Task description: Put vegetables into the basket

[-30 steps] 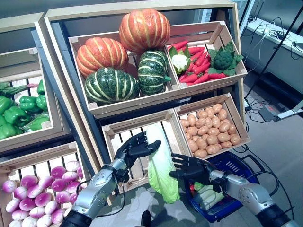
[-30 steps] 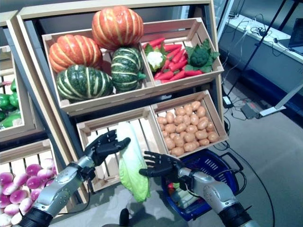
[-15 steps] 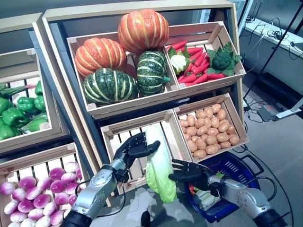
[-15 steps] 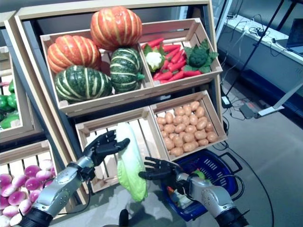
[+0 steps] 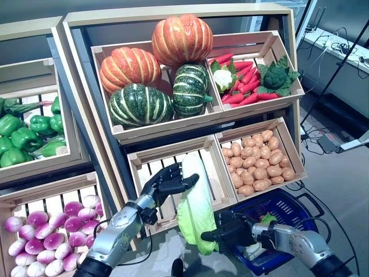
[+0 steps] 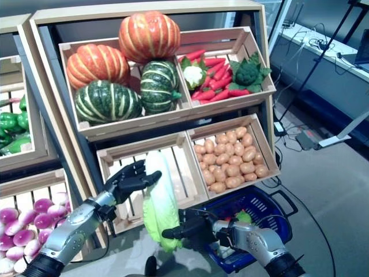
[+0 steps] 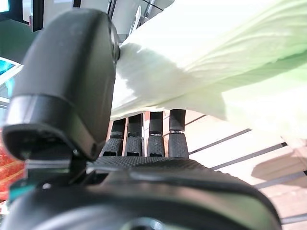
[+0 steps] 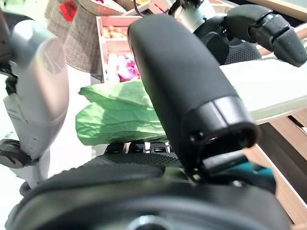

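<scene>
- Left eye view: lower, leafy end of the cabbage [image 5: 195, 210] partly masked by the right hand [image 5: 229, 228]; basket [image 5: 286, 206] interior mostly hidden behind that arm, only a few green items visible inside.
- Left wrist view: thumb and curled fingers of the left hand [image 5: 169, 183] clamped on the pale stalk end of the cabbage.
- Right wrist view: right hand's fingers spread under the green leaves, touching but not closed round them.
- Cabbage hanging upright in front of the empty slatted crate [image 5: 151, 164], left of the basket on the floor.
- Potato crate [image 5: 289, 151] edge just beyond the basket's far rim; open floor to the right.
</scene>
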Motion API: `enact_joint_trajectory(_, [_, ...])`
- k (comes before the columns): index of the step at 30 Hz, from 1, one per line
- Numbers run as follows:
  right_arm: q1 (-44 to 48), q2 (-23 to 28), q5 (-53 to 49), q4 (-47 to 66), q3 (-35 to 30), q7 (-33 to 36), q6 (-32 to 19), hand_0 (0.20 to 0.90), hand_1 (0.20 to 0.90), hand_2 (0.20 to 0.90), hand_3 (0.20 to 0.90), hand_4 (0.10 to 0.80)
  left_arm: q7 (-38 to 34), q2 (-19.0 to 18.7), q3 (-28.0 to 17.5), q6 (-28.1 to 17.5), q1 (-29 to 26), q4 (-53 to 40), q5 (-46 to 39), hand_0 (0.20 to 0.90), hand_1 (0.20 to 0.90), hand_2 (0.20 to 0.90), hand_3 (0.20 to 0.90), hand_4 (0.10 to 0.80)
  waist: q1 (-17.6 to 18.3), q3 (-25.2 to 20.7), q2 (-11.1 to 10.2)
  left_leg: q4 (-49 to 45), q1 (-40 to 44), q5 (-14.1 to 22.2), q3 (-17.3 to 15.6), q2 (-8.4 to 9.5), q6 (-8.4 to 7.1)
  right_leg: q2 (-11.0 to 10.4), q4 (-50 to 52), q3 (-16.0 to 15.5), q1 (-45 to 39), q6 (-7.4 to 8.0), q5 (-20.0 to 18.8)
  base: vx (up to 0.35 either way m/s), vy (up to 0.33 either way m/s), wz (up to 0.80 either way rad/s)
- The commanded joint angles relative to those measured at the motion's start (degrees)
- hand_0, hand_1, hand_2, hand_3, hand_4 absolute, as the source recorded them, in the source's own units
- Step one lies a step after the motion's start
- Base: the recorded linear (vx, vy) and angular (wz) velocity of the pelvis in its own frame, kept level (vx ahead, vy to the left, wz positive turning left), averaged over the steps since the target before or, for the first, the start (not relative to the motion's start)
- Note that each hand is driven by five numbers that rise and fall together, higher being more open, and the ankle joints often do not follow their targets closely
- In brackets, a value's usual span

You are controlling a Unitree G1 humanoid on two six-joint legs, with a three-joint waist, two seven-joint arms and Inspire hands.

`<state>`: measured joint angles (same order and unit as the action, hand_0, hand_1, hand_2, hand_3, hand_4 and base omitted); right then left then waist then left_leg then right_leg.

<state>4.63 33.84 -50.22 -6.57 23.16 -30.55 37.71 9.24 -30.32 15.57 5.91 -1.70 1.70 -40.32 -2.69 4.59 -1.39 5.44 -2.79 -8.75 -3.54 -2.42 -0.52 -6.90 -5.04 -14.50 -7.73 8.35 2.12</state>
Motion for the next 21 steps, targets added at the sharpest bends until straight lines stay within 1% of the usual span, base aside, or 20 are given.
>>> enact_joint_trajectory(1, [4.2, -4.0, -11.4, 1.5, 5.5, -9.2, -2.0, 0.9, 0.9, 0.9, 0.9, 0.8, 1.3, 1.2, -1.1, -6.8, -6.9, -4.6, -5.6, 0.3, 0.3, 0.3, 0.3, 0.4, -1.4, -3.3, -2.1, -0.4, 4.8, 8.2, -0.4, -1.32, -3.01, -4.9, 0.0, 0.6, 3.1, 1.14, -5.6, 0.0, 0.0, 0.0])
enact_joint_trajectory(4, [4.1, -4.7, -11.9, 2.1, 5.7, -8.6, -3.0, 0.9, 0.9, 0.9, 0.9, 0.8, 1.3, 1.5, -1.1, -7.0, -6.5, -4.4, -5.3, 0.3, 0.3, 0.3, 0.3, 0.4, -1.4, -3.3, -1.9, -0.4, 4.7, 8.2, -0.2, -1.18, -2.98, -5.0, 0.0, 0.9, 3.2, 1.14, -5.6, 0.0, 0.0, 0.0])
enact_joint_trajectory(5, [3.9, -4.9, -12.2, 2.2, 5.8, -8.1, -3.1, 0.531, 0.531, 0.531, 0.531, 0.554, 1.3, 1.5, -1.1, -7.1, -6.4, -4.4, -5.3, 0.3, 0.3, 0.3, 0.3, 0.4, -1.4, -3.3, -1.9, -0.4, 4.7, 8.3, -0.2, -1.16, -2.98, -5.0, 0.0, 0.9, 3.2, 1.14, -5.6, 0.0, 0.0, 0.0])
enact_joint_trajectory(6, [3.8, -5.0, -12.3, 2.1, 5.6, -7.9, -3.3, 0.3, 0.3, 0.3, 0.3, 0.4, 1.5, 1.5, -1.2, -7.1, -6.4, -4.2, -5.4, 0.3, 0.3, 0.3, 0.3, 0.4, -1.3, -3.3, -1.8, -0.4, 4.8, 8.3, -0.1, -1.13, -2.94, -5.0, 0.0, 1.0, 3.2, 1.13, -5.6, 0.0, 0.0, 0.0])
enact_joint_trajectory(14, [3.5, -5.2, -13.6, 2.8, 5.2, -6.6, -4.3, 0.3, 0.3, 0.3, 0.3, 0.4, 1.8, 1.4, -1.3, -6.6, -6.1, -4.6, -5.3, 0.3, 0.3, 0.3, 0.3, 0.4, -1.2, -3.1, -1.6, -0.4, 5.0, 8.4, -0.1, -1.16, -2.81, -5.0, 0.0, 1.4, 3.0, 1.04, -5.5, 0.0, 0.0, 0.0])
enact_joint_trajectory(18, [3.7, -5.6, -15.0, 2.6, 5.0, -5.9, -5.8, 0.3, 0.3, 0.3, 0.3, 0.4, 2.4, 1.4, -1.3, -6.6, -6.2, -4.1, -5.0, 0.3, 0.3, 0.3, 0.3, 0.4, -1.2, -3.0, -1.5, -0.4, 5.1, 8.3, -0.2, -1.29, -2.81, -4.9, 0.1, 1.2, 2.8, 0.98, -5.4, 0.0, 0.0, 0.0])
enact_joint_trajectory(21, [3.8, -5.7, -15.4, 2.9, 4.8, -6.1, -8.2, 0.3, 0.3, 0.3, 0.3, 0.4, 2.4, 1.2, -0.9, -6.4, -6.5, -4.1, -4.8, 0.3, 0.3, 0.3, 0.3, 0.4, -1.1, -2.9, -1.5, -0.4, 5.2, 8.3, -0.1, -1.33, -2.78, -4.8, 0.3, 1.3, 2.9, 0.93, -5.3, 0.0, 0.0, 0.0])
